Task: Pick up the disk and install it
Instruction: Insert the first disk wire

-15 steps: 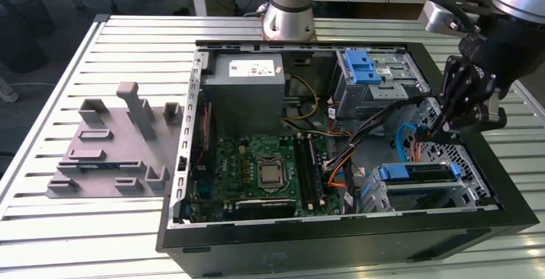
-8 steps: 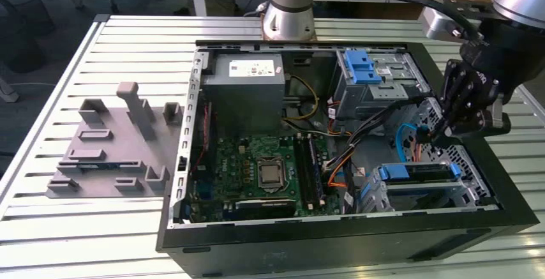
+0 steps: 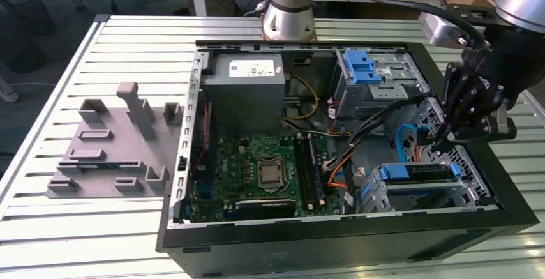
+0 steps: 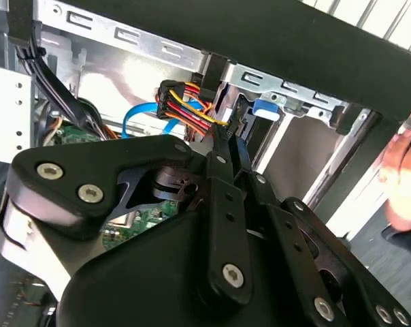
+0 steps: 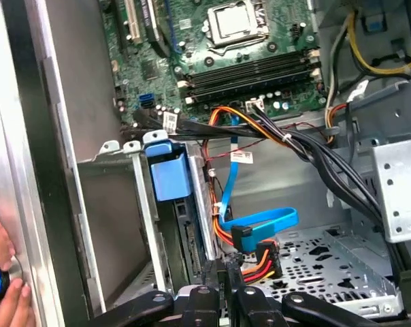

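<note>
The disk (image 3: 417,172) sits on edge inside the silver drive cage (image 3: 464,196) at the near corner of the open computer case, on the exterior view's right. Its blue rail ends show at both sides. In the first wrist view the blue rail end of the disk (image 5: 168,174) rises from the cage slot. My black gripper (image 3: 440,142) hangs just above the far side of that cage, close to the blue and orange cables (image 5: 260,228). The fingers (image 4: 222,160) stand together and look nearly shut, with a black cable connector between them. The gripper (image 5: 222,279) tip is beside the disk's slot.
The case holds a motherboard (image 3: 264,167), a grey power supply (image 3: 247,78) and a second cage with a blue latch (image 3: 366,68). A grey fixture plate (image 3: 115,151) lies on the slatted table at the exterior view's left. A person's hand (image 4: 404,177) rests outside the case wall.
</note>
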`<state>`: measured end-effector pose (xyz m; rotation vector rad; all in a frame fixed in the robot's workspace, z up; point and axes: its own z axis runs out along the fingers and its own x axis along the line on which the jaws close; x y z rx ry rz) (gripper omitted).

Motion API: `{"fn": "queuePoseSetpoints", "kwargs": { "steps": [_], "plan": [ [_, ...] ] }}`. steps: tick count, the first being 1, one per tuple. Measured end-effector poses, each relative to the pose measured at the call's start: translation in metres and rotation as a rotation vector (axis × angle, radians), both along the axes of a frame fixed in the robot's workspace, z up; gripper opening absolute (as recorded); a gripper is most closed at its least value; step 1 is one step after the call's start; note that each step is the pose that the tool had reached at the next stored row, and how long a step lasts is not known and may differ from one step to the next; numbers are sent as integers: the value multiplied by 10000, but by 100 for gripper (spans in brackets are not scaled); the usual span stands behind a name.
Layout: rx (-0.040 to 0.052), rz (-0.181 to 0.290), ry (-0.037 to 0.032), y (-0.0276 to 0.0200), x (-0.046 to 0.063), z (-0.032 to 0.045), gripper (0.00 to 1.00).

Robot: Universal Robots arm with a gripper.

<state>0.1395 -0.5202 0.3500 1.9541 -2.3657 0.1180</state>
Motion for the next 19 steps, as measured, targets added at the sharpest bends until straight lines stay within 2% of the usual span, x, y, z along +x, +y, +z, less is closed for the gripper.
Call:
{"fn": "queuePoseSetpoints", "kwargs": {
  "steps": [2,7,9,14,16,17,19],
  "plan": [
    [2,200,-3,-7,-7,-7,17],
    [39,224,-92,-63,-72,-11,17],
    [42,275,-104,-83,-88,-11,17],
    [46,873,-114,-85,-89,-19,17],
    [49,992,-138,-93,-94,-23,17],
    [55,1007,-179,-98,-100,-24,17],
    [77,1011,-325,-106,-113,-26,17]
  ]
}}
